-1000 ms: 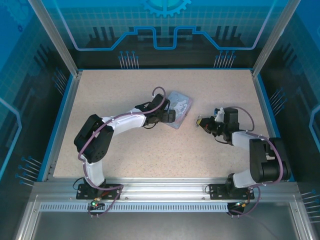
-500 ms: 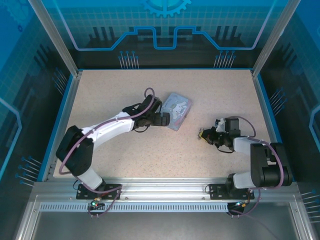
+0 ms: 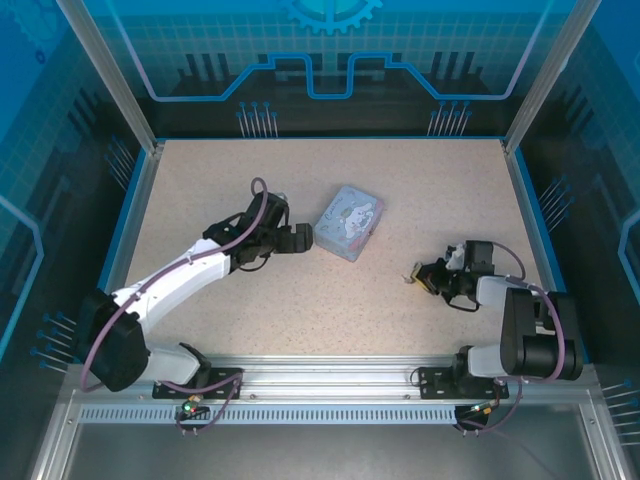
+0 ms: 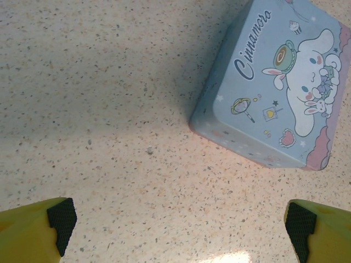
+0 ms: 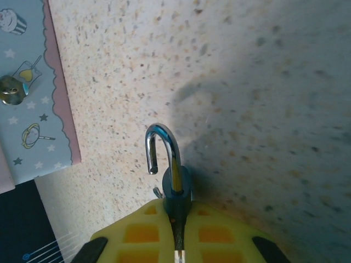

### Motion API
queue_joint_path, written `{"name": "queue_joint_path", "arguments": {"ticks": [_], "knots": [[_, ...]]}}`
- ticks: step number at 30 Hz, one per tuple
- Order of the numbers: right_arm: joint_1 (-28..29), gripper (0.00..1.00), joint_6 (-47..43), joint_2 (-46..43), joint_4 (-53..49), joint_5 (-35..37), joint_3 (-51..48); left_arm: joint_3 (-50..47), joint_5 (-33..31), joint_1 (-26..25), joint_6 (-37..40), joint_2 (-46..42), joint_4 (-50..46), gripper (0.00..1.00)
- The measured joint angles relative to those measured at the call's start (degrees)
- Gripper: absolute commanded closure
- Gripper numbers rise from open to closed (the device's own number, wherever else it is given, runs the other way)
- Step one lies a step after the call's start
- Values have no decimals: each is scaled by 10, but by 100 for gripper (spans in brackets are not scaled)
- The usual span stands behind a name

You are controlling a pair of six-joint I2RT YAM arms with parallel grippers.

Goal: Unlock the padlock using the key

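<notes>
Both arms have drawn back from the pale blue-grey cartoon-print tin (image 3: 350,222). The left tool (image 3: 300,238) now sits just left of it, spread wide and empty. The right tool (image 5: 176,215) has retreated well to the tin's right, clamped on the tiny blue-bodied padlock (image 5: 176,189). The padlock's thin steel shackle (image 5: 162,147) points straight out of the tool along its long axis, its hooked free end turned toward the tin. The padlock is likely light, rigid and slick, best pinched across the flat body faces.
</notes>
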Motion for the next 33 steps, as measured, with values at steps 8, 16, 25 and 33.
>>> {"name": "queue_joint_path", "arguments": {"ticks": [8,16,25,33], "knots": [[-44,11,6,-63,-60,11,10,-13,0,9,0,-27,-3,1],[-70,0,12,-203,-178,66,33,-26,-1,36,0,-59,-10,1],[-70,0,-17,-287,-238,182,131,-76,-85,49,18,-158,35,1],[2,0,-79,-333,-161,414,110,-199,-186,49,131,-257,221,1]]}}
